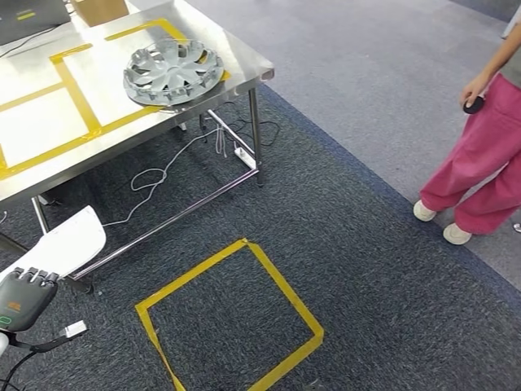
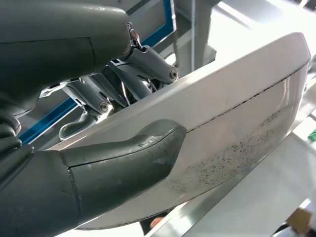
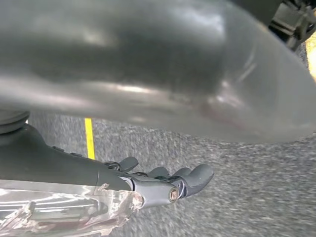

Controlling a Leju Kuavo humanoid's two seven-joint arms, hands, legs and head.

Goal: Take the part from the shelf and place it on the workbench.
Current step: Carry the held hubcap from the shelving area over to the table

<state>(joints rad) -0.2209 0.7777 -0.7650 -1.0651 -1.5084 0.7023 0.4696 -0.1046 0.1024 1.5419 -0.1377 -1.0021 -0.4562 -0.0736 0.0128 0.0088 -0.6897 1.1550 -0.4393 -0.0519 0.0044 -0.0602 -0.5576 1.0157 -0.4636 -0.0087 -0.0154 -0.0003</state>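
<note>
Now | left robot hand (image 2: pixel 111 148) grips pale curved part (image 2: pixel 238 118) | right robot hand (image 3: pixel 164 185) empty, fingers loosely extended

Occlusions and cut-offs, left hand holding part.
Left hand (image 1: pixel 24 297) was cropped by the head view's lower-left corner, its fingers lying over the white part (image 1: pixel 61 244), whose near end the hand covered. In the left wrist view the thumb (image 2: pixel 141 148) lay across the part (image 2: pixel 242 113), hiding the strip beneath; the fingers (image 2: pixel 149 61) behind it were partly masked. Person (image 1: pixel 485 155), far from the hand, was cut by the right edge; the dark item in their hand (image 1: pixel 474 104) was too small to identify. In the right wrist view a blurred grey body (image 3: pixel 156 64) loomed just beside the right hand (image 3: pixel 175 182); unidentifiable.
</note>
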